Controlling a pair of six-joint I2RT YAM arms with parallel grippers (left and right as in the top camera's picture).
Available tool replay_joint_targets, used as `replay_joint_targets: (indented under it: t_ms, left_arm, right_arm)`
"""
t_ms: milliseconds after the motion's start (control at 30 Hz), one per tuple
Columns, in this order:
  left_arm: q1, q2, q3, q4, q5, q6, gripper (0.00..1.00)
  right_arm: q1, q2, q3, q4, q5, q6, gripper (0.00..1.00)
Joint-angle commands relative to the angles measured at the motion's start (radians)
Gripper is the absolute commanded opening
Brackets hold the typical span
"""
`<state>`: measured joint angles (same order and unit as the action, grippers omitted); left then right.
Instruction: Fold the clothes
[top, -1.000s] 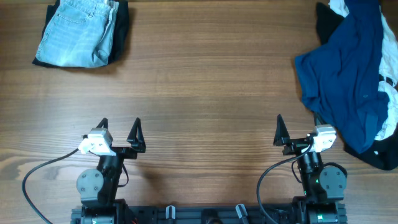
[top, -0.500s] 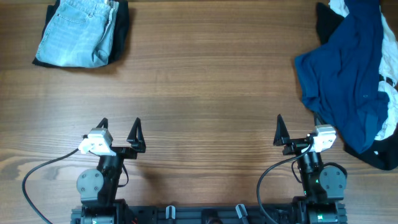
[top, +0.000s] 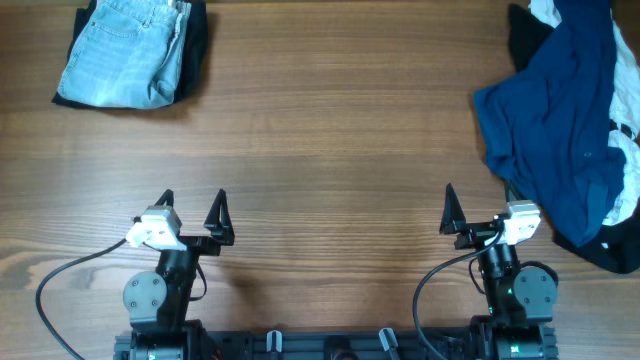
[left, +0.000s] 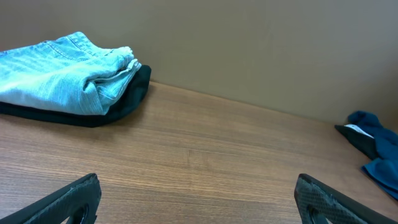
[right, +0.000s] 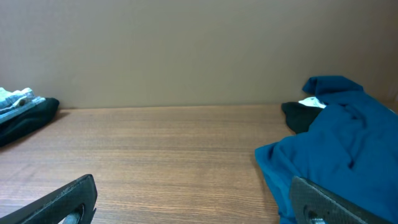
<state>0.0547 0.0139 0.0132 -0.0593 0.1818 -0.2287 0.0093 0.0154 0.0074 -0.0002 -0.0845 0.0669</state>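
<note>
While both arms sit at the near edge of the wooden surface, neither touches any clothing. The left end effector has its fingers spread wide with only bare wood between them; in the left wrist view the two dark fingers stand at opposite edges of the frame. The right end effector is likewise spread wide and holds nothing, and its fingers show far apart in the right wrist view.

At the far left corner lie the folded light-blue jeans, stacked on a dark garment that shows along their right side. They are well apart from the left arm.

Along the right edge lies the unfolded pile: a crumpled blue garment on top, a white garment showing at its right side, and a black garment at its far end. The pile's near end lies just beside the right arm, without touching the fingers. A black cable loops out from the left arm's base.
</note>
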Motion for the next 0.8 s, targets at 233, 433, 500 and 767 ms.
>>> replay_joint_targets:
  t_ms: [233,433,500,767]
  left_arm:
    - [0.006,-0.007,-0.008,0.000,0.008,0.016,1.00]
    - [0.006,-0.007,-0.008,0.000,0.008,0.016,1.00]
    - [0.006,-0.007,-0.008,0.000,0.008,0.016,1.00]
    - [0.006,-0.007,-0.008,0.000,0.008,0.016,1.00]
  right_arm:
    - [-0.007,0.002,-0.002,0.003,0.011,0.012,1.00]
    - [-0.007,0.002,-0.002,0.002,0.022,-0.101,1.00]
    - [-0.007,0.002,-0.002,0.002,0.022,-0.101,1.00]
    - [-0.007,0.002,-0.002,0.003,0.029,-0.119,1.00]
